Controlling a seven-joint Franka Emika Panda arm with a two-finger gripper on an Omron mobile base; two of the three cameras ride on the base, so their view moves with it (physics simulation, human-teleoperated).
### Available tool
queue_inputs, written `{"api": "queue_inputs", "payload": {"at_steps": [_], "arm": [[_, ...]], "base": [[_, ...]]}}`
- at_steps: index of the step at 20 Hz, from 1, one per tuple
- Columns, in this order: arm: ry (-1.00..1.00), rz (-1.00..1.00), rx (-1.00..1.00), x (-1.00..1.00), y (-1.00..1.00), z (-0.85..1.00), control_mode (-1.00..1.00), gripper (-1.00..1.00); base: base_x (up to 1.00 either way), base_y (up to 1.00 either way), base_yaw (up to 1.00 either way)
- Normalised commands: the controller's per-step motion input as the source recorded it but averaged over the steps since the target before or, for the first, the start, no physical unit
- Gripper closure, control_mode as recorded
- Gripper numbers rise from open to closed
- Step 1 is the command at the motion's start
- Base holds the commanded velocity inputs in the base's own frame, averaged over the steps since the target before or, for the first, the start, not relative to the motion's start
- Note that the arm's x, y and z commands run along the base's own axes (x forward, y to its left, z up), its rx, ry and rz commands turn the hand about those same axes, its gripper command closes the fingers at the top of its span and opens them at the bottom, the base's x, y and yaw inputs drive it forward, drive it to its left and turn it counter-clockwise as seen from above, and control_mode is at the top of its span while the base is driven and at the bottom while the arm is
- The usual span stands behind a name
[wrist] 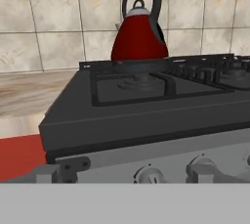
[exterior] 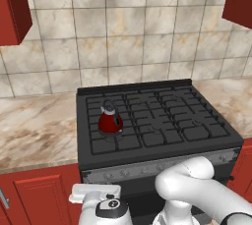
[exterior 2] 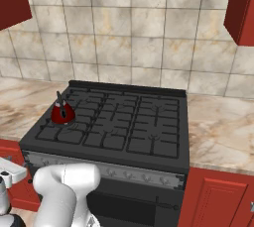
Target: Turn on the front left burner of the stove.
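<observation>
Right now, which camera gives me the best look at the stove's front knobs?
The hand view: the knobs sit close and large along the stove front strip. Both base views show the knob strip from above, small, partly hidden by the arm.

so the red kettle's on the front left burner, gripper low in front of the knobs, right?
Yes. The kettle sits on the front left grate, as the left base view shows. The gripper is indeed low before the knobs.

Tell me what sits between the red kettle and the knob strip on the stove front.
In the hand view, the front part of the grate and the stove's front edge lie between the red kettle and the knob strip.
</observation>
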Motion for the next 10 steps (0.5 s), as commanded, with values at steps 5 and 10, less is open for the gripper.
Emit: {"api": "queue_inputs", "payload": {"at_steps": [5,10], "arm": [[0.0,0.0,0.0,0.0,-0.17,-0.16,-1.0,-1.0],[0.0,0.0,0.0,0.0,-0.25,-0.09,-1.0,-1.0]], "base": [[0.0,0.0,0.0],[0.0,0.0,0.0]]}}
